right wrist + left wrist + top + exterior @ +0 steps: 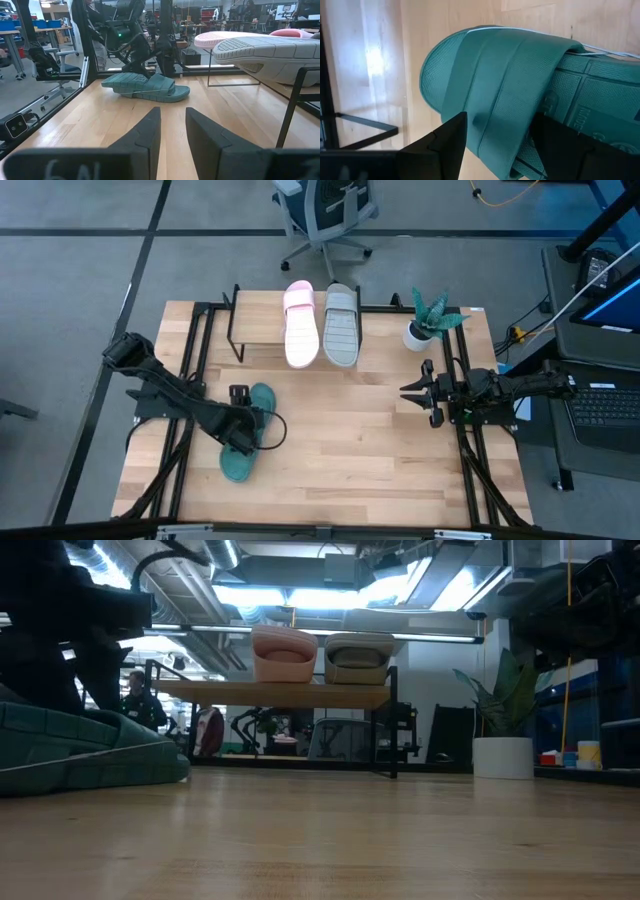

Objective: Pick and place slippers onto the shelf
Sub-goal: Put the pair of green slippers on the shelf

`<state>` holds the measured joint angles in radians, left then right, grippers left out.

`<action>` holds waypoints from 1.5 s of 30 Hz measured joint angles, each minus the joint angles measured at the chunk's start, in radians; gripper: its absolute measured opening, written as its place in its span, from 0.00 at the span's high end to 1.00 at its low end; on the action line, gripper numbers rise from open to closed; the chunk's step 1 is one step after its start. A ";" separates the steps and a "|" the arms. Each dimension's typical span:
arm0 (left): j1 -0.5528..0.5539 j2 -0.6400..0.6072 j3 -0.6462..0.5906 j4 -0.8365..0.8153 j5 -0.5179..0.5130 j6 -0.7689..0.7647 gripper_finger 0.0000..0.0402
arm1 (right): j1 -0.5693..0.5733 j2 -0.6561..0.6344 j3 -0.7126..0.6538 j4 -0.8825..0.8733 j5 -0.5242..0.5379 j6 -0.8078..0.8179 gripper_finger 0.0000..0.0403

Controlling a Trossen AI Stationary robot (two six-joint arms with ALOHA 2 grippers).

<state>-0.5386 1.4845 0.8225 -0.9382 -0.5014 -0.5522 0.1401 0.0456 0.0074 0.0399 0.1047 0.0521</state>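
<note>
From above, the pink slipper [301, 324] and grey slipper [341, 325] are seen on the shelf [256, 320], while the left gripper [246, 434] is set over the teal slipper [246, 445] on the wooden table [370, 460]. In the left wrist view, parted fingers [451, 145] are shown straddling its strap. In the right wrist view, the idle right gripper [173, 131] is seen empty, slightly open, with the shelf beside it.

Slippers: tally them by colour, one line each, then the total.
Pink slipper, on the shelf: 1
Grey slipper, on the shelf: 1
Teal slipper, on the table at the left end effector: 1
Total: 3
</note>
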 joint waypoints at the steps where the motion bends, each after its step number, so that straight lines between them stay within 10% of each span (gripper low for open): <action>1: 0.005 0.000 0.000 0.003 0.003 0.012 0.47 | 0.000 0.000 0.000 0.000 0.000 0.000 0.77; 16: 0.084 0.000 0.001 0.010 0.088 0.034 0.49 | 0.000 0.000 0.000 0.000 0.000 -0.004 0.77; 45: 0.087 -0.080 -0.006 0.011 0.098 0.034 0.96 | 0.000 0.000 0.000 -0.001 0.000 -0.008 0.77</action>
<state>-0.4519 1.4049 0.8170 -0.9268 -0.4034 -0.5178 0.1402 0.0452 0.0074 0.0387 0.1043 0.0444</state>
